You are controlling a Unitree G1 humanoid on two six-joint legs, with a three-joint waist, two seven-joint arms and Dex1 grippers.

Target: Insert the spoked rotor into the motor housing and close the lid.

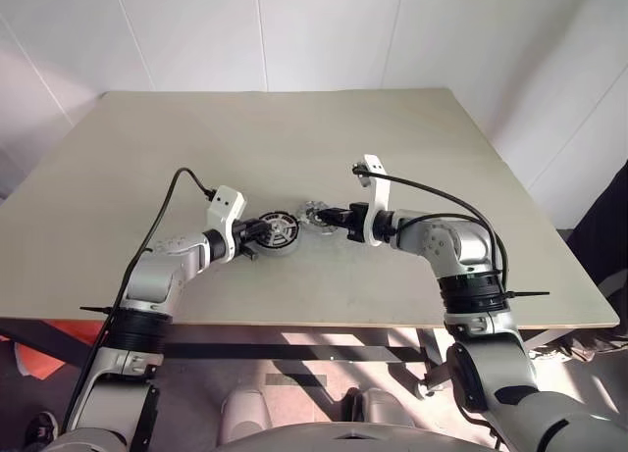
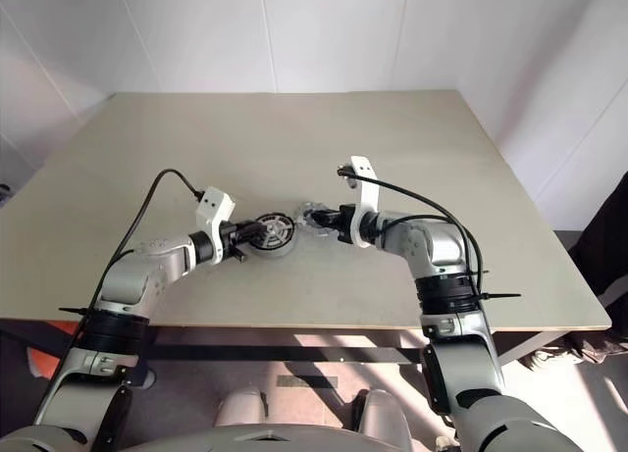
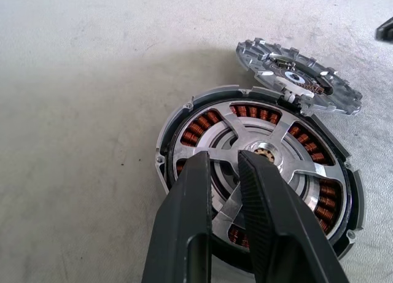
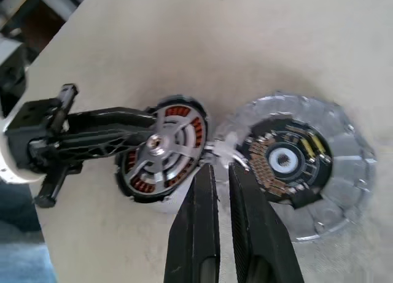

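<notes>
The motor housing (image 3: 201,121), a dark-rimmed disc with copper windings, is tilted near the table's front middle. Inside it sits the spoked rotor (image 3: 290,127), its silver spokes meeting at a pale hub. My left gripper (image 3: 224,158) reaches in from the left and is shut on one of the spokes. Just right of the housing (image 1: 279,232), the grey ribbed lid (image 4: 331,166) is tilted, its inner circuit face showing, with one edge against the housing's rim. My right gripper (image 4: 220,167) comes from the right and is shut on nothing, near the lid.
The beige table (image 1: 294,128) stretches wide behind and to both sides of the parts. Its front edge runs just below my arms. White walls stand behind it, and something orange (image 1: 39,359) lies on the floor at the lower left.
</notes>
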